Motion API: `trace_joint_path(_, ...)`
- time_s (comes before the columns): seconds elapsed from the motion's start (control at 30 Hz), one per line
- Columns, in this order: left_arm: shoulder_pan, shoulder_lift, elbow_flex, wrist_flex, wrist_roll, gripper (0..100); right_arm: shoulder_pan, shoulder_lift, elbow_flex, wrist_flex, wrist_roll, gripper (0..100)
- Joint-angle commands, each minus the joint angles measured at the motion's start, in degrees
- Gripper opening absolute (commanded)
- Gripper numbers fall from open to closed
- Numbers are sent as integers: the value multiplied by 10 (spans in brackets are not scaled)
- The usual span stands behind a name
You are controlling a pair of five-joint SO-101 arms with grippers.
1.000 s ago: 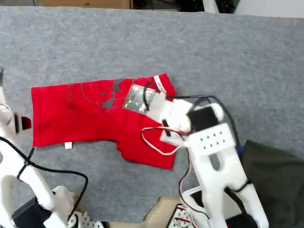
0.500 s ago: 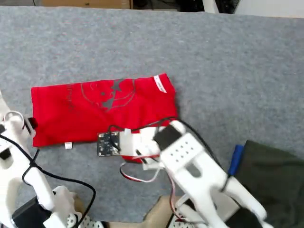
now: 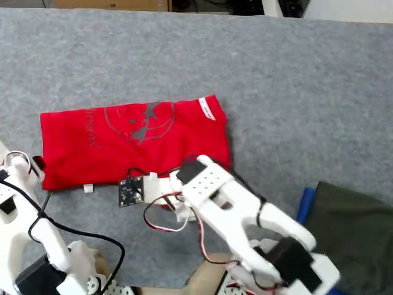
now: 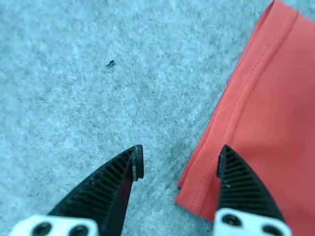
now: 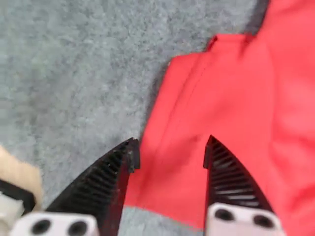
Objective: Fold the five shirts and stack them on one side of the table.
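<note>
Lying on the desk: red shirt (image 3: 129, 144), flat and already narrowed to a long strip, left of centre in the high view, grey print up, neck label at its upper right corner.
Lower edge: it runs along the bottom side of the strip; the right arm covers its right part.
Left gripper (image 4: 179, 157): at the shirt's lower left corner, fingers spread wide and holding nothing. One finger is over bare felt, the other over red cloth, with the hemmed corner between them.
Right gripper (image 5: 170, 147): low over the lower edge, near its right end, at the sleeve that sticks out below the strip, fingers wide and empty. One is above grey felt, the other above a doubled flap of red.
Step in hand: probably pinching the sleeve that sticks out with the right gripper, to fold it in onto the shirt, while the left waits at the corner.
Doing it well: lower the right gripper until one finger slides under every layer at the hem, not just the top one. Close it and lift only just clear of the felt. Carry the sleeve over level so the fold stays square, and let go once the cloth lies flat.
Risk: the felt may drag the bottom layer and leave a crease or a skewed corner.
Stack side: dark green cloth (image 3: 356, 227) with a blue edge (image 3: 304, 206) beside it, at the lower right, well apart from the red shirt.
Desk (image 3: 276, 74): grey felt.
</note>
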Motion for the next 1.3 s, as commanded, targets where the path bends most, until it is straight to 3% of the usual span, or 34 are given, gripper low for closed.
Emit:
trace_joint_path(0.0,0,-9,-3,-8,4,250,24,55,-14,-46,5,224)
trace_joint_path(0.43,0,-9,-3,-8,4,250,51,116,-50,-60,35,222)
trace_joint_path(0.7,0,-8,-3,-8,4,250,51,118,-55,-58,41,3)
trace_joint_path(0.97,0,-8,-3,-6,4,250,57,117,-60,-62,39,4)
trace_joint_path(1.27,0,-8,-2,-6,4,250,128,123,-284,47,41,4)
